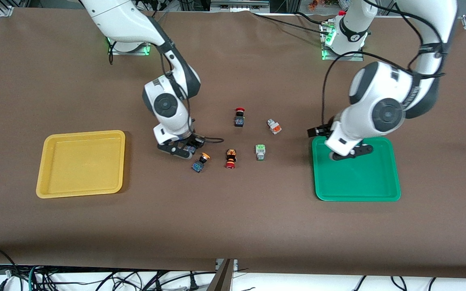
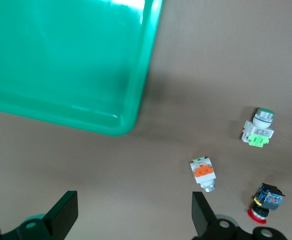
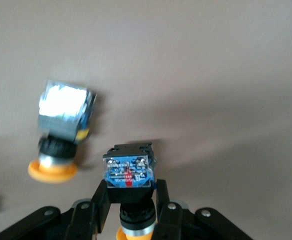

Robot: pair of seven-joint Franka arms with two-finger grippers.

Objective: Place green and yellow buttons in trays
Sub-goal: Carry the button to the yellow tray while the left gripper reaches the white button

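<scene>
My right gripper (image 1: 184,150) (image 3: 131,192) is shut on an orange-yellow capped switch with a dark body (image 3: 128,172), low over the table's middle. The front view hides that switch under the hand. A second orange-yellow capped switch (image 1: 200,163) (image 3: 61,135) lies on the table just beside it. The green-tipped white switch (image 1: 260,152) (image 2: 258,131) and the orange-tipped white switch (image 1: 274,126) (image 2: 203,173) lie between the arms. My left gripper (image 1: 348,153) (image 2: 134,212) is open and empty over the green tray's (image 1: 362,182) (image 2: 61,60) corner. The yellow tray (image 1: 81,161) lies empty toward the right arm's end.
Two red-capped black switches lie on the table, one (image 1: 239,117) farther from the front camera, one (image 1: 230,158) (image 2: 266,200) between the yellow-capped switch and the green-tipped one. The brown cloth (image 1: 233,226) runs to the table's front edge.
</scene>
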